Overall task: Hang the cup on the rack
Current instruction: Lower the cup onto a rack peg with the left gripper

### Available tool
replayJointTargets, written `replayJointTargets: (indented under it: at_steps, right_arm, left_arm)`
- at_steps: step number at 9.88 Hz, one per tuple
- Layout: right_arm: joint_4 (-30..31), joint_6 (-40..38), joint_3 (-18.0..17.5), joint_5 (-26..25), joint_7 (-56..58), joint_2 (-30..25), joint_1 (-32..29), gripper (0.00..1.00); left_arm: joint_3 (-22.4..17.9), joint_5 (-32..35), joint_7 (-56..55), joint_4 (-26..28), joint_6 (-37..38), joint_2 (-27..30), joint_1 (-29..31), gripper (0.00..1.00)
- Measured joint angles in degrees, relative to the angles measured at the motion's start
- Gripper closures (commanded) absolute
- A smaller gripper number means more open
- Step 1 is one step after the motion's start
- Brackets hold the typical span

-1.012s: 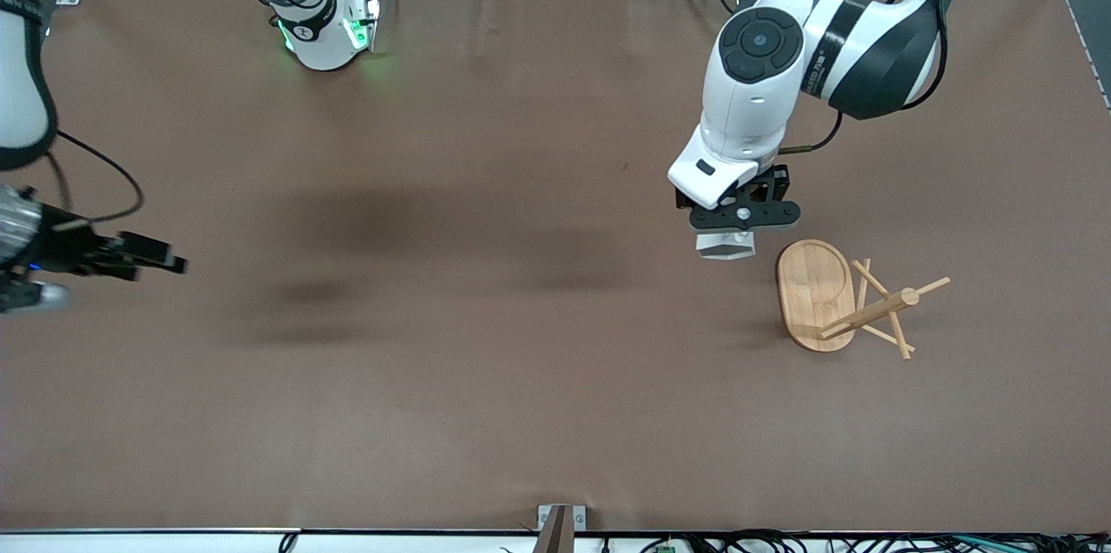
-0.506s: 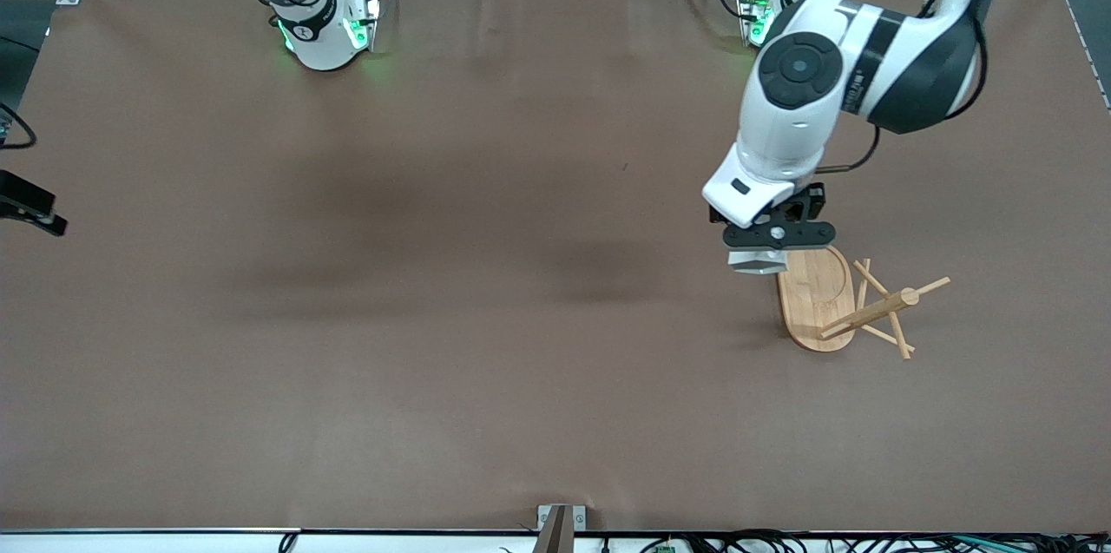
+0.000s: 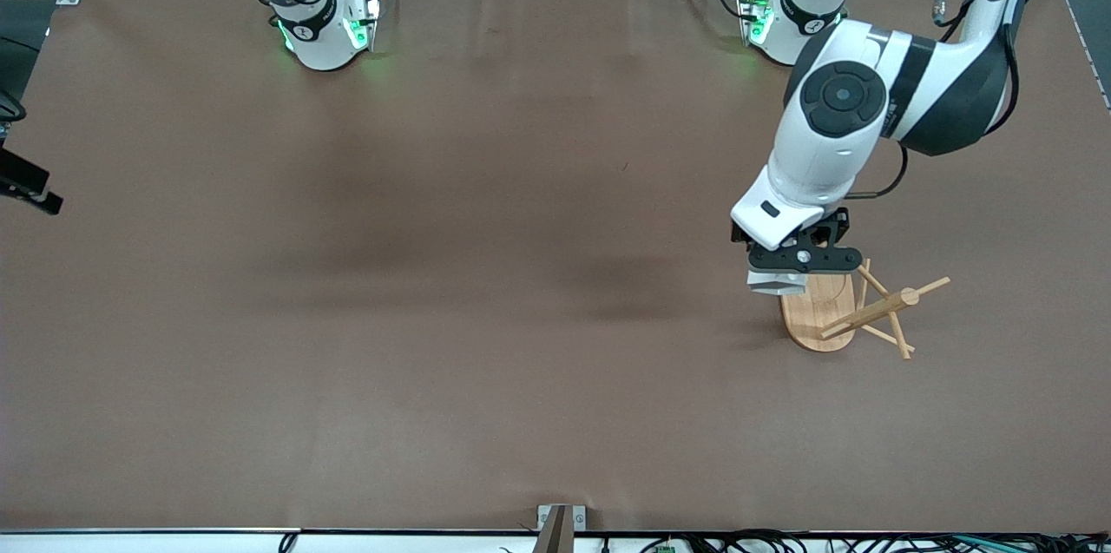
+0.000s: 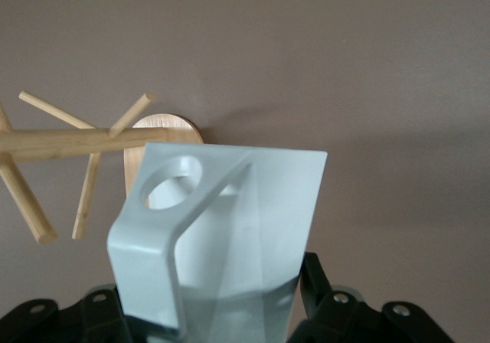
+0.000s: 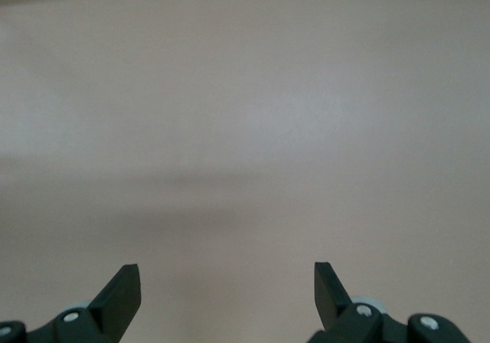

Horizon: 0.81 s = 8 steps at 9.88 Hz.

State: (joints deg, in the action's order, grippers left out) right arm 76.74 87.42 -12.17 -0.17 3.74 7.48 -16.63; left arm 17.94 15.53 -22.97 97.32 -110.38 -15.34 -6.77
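Note:
My left gripper [image 3: 779,277] is shut on the small white faceted cup [image 3: 775,283] and holds it in the air over the rim of the rack's oval bamboo base [image 3: 818,319]. In the left wrist view the cup [image 4: 230,220] fills the middle, its handle tab with the round hole [image 4: 170,184] close to the rack's post [image 4: 76,140] and thin pegs. The rack's post [image 3: 877,307] slants from the base toward the left arm's end of the table. My right gripper [image 5: 227,282] is open and empty over bare table.
The brown table cover [image 3: 486,275] stretches wide between the arms. A dark part of the right gripper [image 3: 26,188] shows at the edge of the front view, at the right arm's end of the table.
My left gripper has carried the cup toward the rack, from beside its base to over its rim. The right gripper has drawn back almost out of the front view.

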Motion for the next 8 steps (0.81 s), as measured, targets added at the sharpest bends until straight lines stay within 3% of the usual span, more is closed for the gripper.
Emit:
replayJointTargets:
  at_steps: [1, 4, 6, 8]
  right_arm:
    - [0.44, -1.45, 0.66, -0.07, -1.30, -1.64, 1.66, 0.00]
    - [7.13, -2.66, 10.59, -0.12, -1.97, -9.14, 10.48, 0.00]
    - [11.88, -2.65, 13.95, -0.12, -1.91, -13.11, 12.18, 0.00]
    - [13.59, -2.53, 15.08, -0.11, -1.85, -14.44, 12.39, 0.00]
  left_arm:
    - [0.01, 0.00, 1.50, 0.04, -0.58, -0.39, 0.85, 0.88]
    - [0.01, 0.00, 4.74, 0.17, -2.41, -1.70, 2.79, 0.88]
    - [0.02, 0.00, 5.15, 0.20, -2.83, -2.42, 3.35, 0.87]
    - [0.02, 0.00, 5.81, 0.47, -2.85, -2.74, 3.92, 0.87]
